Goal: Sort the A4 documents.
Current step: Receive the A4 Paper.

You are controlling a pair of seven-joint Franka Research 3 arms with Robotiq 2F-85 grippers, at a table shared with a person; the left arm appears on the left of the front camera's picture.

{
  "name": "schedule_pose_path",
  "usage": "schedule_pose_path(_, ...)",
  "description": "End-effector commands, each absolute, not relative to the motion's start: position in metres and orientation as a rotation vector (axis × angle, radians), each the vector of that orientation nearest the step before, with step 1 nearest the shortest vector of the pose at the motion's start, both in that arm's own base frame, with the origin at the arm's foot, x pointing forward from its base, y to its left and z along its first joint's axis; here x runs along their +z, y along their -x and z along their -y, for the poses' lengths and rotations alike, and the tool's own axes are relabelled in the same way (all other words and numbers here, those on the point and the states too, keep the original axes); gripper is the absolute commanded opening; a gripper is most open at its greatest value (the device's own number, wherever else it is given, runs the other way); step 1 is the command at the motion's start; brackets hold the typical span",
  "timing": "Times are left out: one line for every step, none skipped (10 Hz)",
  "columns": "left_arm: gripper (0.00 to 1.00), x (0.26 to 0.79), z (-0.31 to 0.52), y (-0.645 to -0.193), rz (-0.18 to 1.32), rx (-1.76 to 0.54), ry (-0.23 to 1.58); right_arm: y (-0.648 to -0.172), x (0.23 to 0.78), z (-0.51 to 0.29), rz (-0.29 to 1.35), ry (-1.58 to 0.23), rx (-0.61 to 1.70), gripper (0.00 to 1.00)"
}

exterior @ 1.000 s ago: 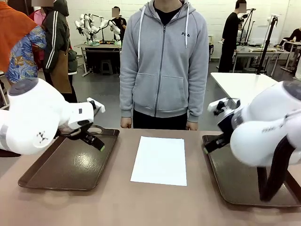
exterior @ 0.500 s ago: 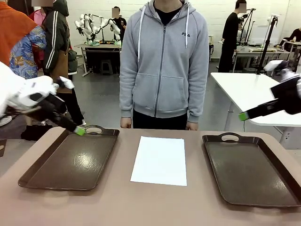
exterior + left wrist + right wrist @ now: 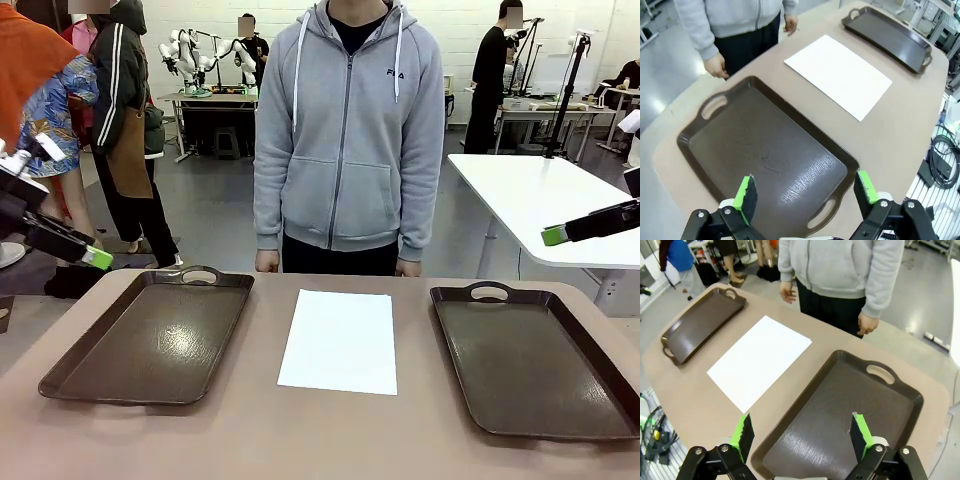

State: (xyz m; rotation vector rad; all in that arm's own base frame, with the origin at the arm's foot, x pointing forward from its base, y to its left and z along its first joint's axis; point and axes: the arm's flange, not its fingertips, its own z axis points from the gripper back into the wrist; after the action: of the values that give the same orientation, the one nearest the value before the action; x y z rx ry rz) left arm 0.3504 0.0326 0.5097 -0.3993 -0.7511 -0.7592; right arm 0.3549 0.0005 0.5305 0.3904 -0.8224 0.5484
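step: i judge sorting hasn't begun; no paper in either tray.
paper (image 3: 338,342): flat on the table between left tray (image 3: 150,340) and right tray (image 3: 540,365), touching neither; one sheet or several, i can't tell.
left gripper (image 3: 806,189): wide open, holding nothing, high over the left tray.
right gripper (image 3: 801,432): wide open, empty, over the right tray.
next: i'd lower one arm to the paper's edge; thin and flat, so it likely needs lifting before a pinch.
since earlier: both arms have pulled up and outward; paper unmoved.
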Motion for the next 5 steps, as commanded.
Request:
schedule_pose_path(1.00,0.4964,-0.0259,-0.3244,0.827,-0.794,0.419,-0.3322,0.5032,-0.0057,0.809,-0.418,0.578,1.00)
schedule_pose_path(1.00,0.4972,-0.0307,-0.3228,0.836,-0.783,0.432,-0.3352,0.5048,-0.0055,0.801,-0.417,0.576,1.00)
schedule_pose_path(1.00,0.4963,-0.0334,-0.3226,0.827,-0.793,0.440,-0.3371,0.5061,-0.0052,0.799,-0.417,0.578,1.00)
schedule_pose_path(1.00,0.4950,-0.0280,-0.3230,0.797,-0.798,0.430,-0.3381,0.5069,-0.0043,0.803,-0.417,0.582,1.00)
schedule_pose_path(1.00,0.4938,-0.0255,-0.3238,0.771,-0.804,0.425,-0.3397,0.5062,-0.0019,0.805,-0.425,0.578,1.00)
